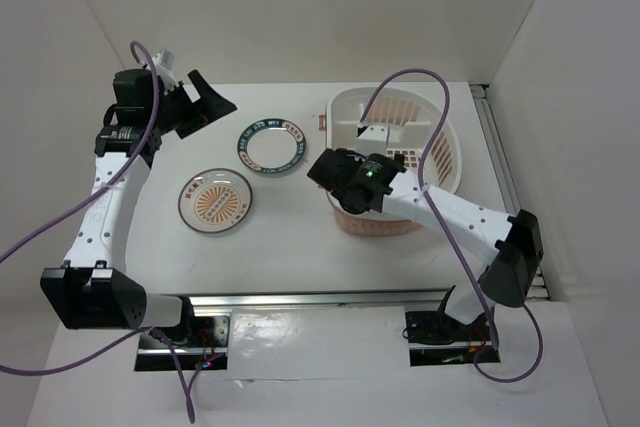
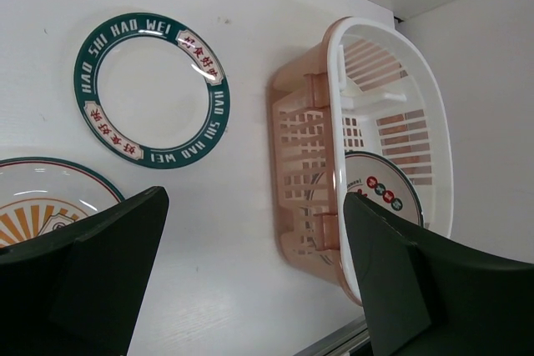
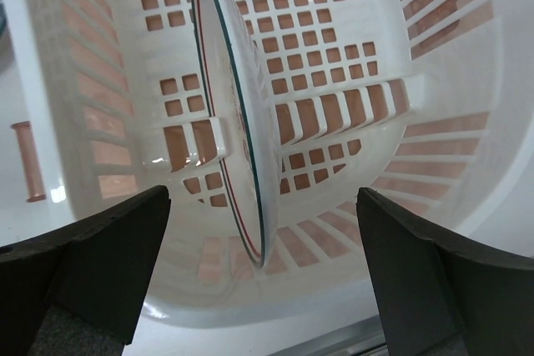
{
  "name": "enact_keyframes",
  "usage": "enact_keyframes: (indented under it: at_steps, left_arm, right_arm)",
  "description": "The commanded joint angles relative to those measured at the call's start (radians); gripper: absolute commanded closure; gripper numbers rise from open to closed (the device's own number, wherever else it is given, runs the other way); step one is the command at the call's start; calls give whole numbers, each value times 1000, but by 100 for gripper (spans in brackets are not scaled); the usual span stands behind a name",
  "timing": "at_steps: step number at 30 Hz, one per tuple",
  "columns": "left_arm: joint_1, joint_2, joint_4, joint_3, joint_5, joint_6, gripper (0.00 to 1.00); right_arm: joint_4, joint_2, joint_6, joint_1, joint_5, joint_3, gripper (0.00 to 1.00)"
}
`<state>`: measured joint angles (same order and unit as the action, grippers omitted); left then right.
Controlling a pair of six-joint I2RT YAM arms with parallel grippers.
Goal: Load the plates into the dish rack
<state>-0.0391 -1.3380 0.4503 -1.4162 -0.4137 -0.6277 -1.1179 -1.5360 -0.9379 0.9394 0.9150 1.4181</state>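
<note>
The dish rack [image 1: 440, 162] is a white oval basket with a peach grid base, at the right of the table. Inside it a white plate with red marks [image 3: 227, 97] stands on edge; it also shows in the left wrist view [image 2: 385, 195]. My right gripper [image 3: 263, 268] hangs open over the rack [image 3: 434, 64], its fingers wide on either side of that plate's rim and apart from it. The blue-green rimmed plate [image 1: 270, 146] and the orange sunburst plate [image 1: 215, 199] lie flat on the table. My left gripper [image 1: 212, 112] is open and holds nothing, raised at the far left.
White walls close in the table at the back and on both sides. A purple cable [image 1: 425, 117] loops over the rack from the right arm. A metal rail [image 1: 320, 299] runs along the near edge.
</note>
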Motion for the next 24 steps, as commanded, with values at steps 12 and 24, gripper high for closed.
enact_keyframes:
  at_steps: [12,24]
  left_arm:
    - [-53,-401,-311,20,-63,57,0]
    - [-53,-774,-254,-190,-11,102,0]
  right_arm:
    - [37,172,202,206,127,154,0]
    - [391,389,511,355,-87,-4,0]
